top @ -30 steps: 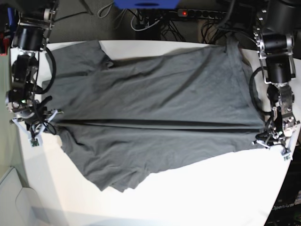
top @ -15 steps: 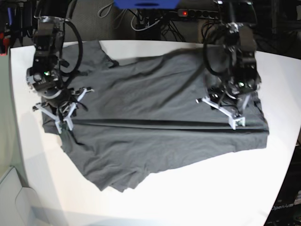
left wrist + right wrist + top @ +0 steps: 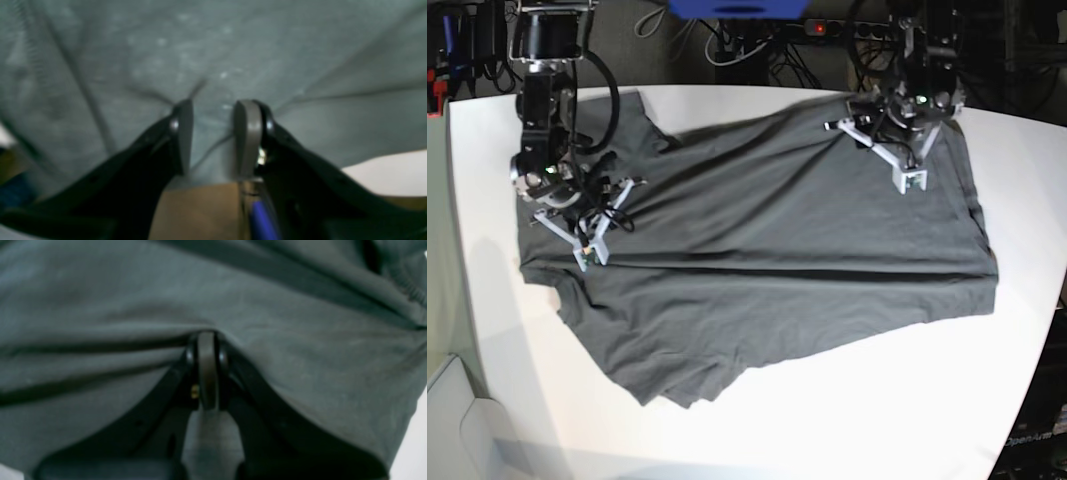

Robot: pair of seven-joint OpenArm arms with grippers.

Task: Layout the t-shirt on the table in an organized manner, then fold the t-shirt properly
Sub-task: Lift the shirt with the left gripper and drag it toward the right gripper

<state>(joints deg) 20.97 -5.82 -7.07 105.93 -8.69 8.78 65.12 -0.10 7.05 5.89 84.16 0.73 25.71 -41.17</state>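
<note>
White table (image 3: 907, 400), somewhat bigger than its load. Spread across its far half: the dark grey t-shirt (image 3: 767, 270), long axis running left to right in the base view, one sleeve at the near-left corner, straight hem at the right edge, so neck end pointing to the view's left. Not flat: a long horizontal crease across the middle, with the far half apparently folded over onto the near half, and the near-left part skewed toward the table's front edge.

2 arms over the far strip of cloth. Right pincer (image 3: 577, 222) above the sleeve end, on the view's left; left pincer (image 3: 897, 150) above the hem end, on the view's right. Cloth lying directly beneath each, stretching away toward the near side.

Right pincer (image 3: 206, 370): pads pressed together, a pinch of the cloth between them, grey fabric behind. Left pincer (image 3: 213, 136): pads apart with a clear gap, cloth showing through it but not pinched.

Likely next: smoothing or re-gripping along the crease, each arm taking its own end.
</note>
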